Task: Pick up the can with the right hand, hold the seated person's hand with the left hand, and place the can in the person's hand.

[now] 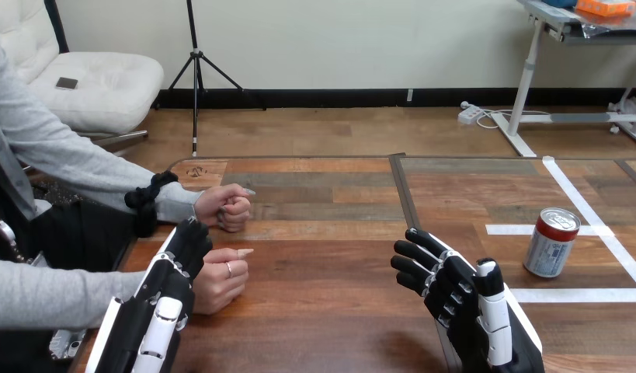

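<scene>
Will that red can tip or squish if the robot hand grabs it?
The can stands upright, taller than wide, so a sideways bump could tip it. Its round side would then likely roll. It looks metal; squeezing might dent it.

Robot test lab, by the look of it: wooden surface (pixel 322 311) marked with white tape lines (pixel 578 295) at 3 o'clock; robot's left hand (pixel 171 287) at 7, right hand (pixel 454 295) at 5.

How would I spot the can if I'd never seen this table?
On the table, look to the right side, where white tape lines run. Between two of them, beyond the right hand, stands the can: upright, red and silver, the only container there.
</scene>
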